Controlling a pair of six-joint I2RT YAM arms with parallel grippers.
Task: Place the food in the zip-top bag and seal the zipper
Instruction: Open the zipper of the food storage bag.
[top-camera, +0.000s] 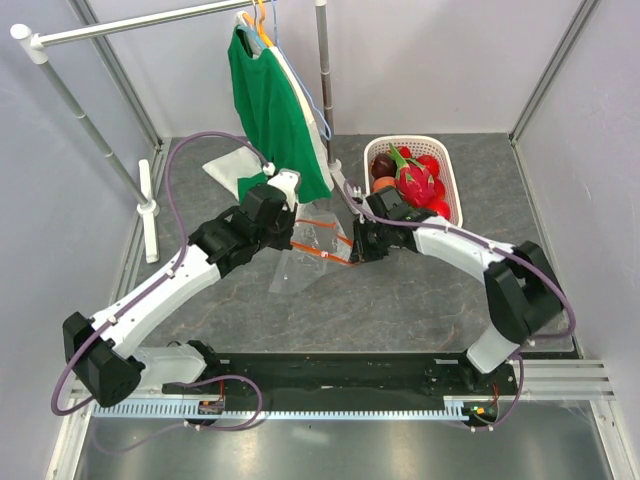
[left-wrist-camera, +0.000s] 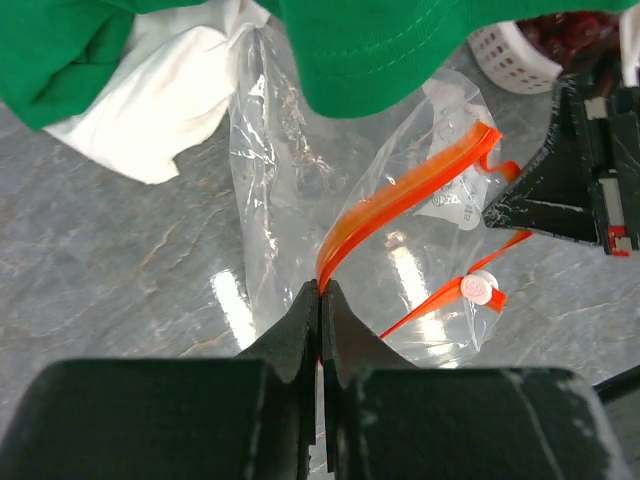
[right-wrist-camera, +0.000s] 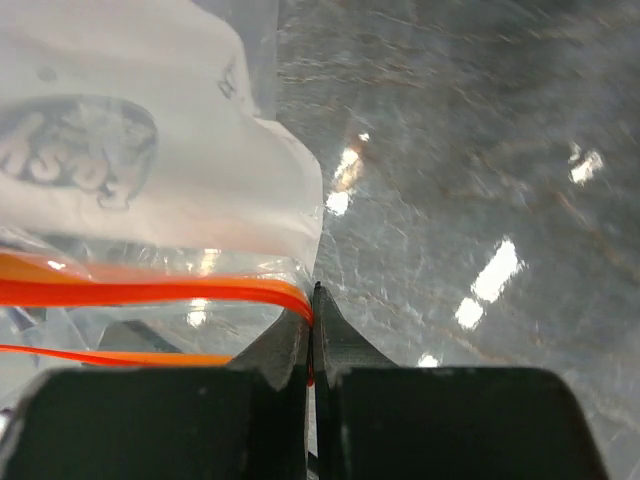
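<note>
Both arms bend inward from the lower corners and meet mid-frame over the bag (top-camera: 305, 265). The left gripper (left-wrist-camera: 320, 292) is pinched tight on the zipper (left-wrist-camera: 400, 197), and the right gripper (right-wrist-camera: 313, 298) is clamped on that orange strip too. The food (top-camera: 415, 182) sits in the basket (top-camera: 408, 140), upper right.

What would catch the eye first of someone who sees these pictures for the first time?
The clear zip-top bag at the middle of the table, held by its orange-red zipper: the left gripper and the right gripper are each shut on that strip. Next, the white basket at the back right with a pink dragon fruit inside, and the green shirt hanging from the rail at the back.
</note>
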